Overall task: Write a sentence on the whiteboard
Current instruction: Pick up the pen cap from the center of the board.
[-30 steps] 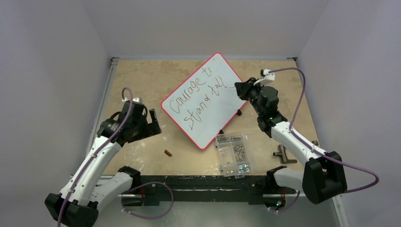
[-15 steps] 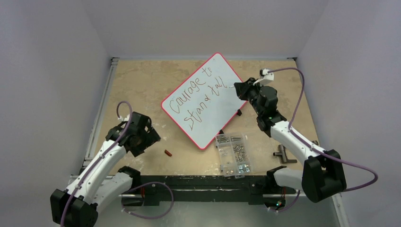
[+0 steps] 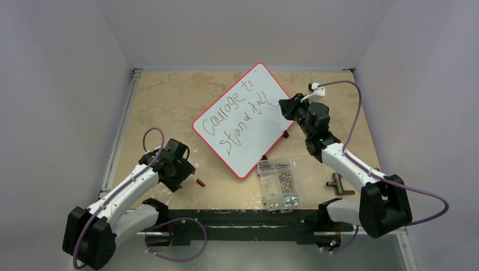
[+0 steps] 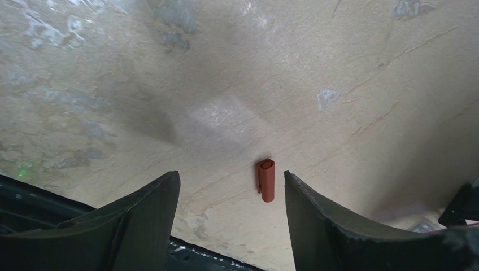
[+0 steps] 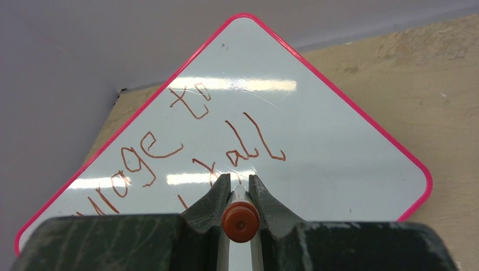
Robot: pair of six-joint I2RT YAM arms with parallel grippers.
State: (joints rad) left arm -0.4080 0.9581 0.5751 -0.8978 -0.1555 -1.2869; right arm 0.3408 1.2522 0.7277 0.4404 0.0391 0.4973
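Note:
The whiteboard (image 3: 251,138) lies tilted like a diamond on the table, with a pink rim. The sentence (image 3: 233,116) in reddish-brown marker reads "Courage to stand tall" in two lines. My right gripper (image 3: 281,105) is at the board's right edge, shut on a marker. In the right wrist view the marker's red end cap (image 5: 240,222) sits between the fingers (image 5: 213,200), just below "tall" (image 5: 254,148) on the whiteboard (image 5: 339,147). My left gripper (image 4: 231,179) stands open over a small red pen cap (image 4: 265,179), which lies on the table nearer the right finger, untouched. From above, the pen cap (image 3: 200,182) lies just right of the left gripper (image 3: 187,173).
A clear compartment box of screws (image 3: 279,183) sits just right of the board's lower corner. A black T-shaped tool (image 3: 338,185) lies at the right by the right arm. Two small black clips (image 3: 285,134) hang on the board's lower right edge. The table's dark front rail (image 4: 34,195) shows behind the left finger.
My left arm has swung toward the near edge and rightward to the red pen cap, and its jaws have narrowed. The right gripper with the marker has barely moved.

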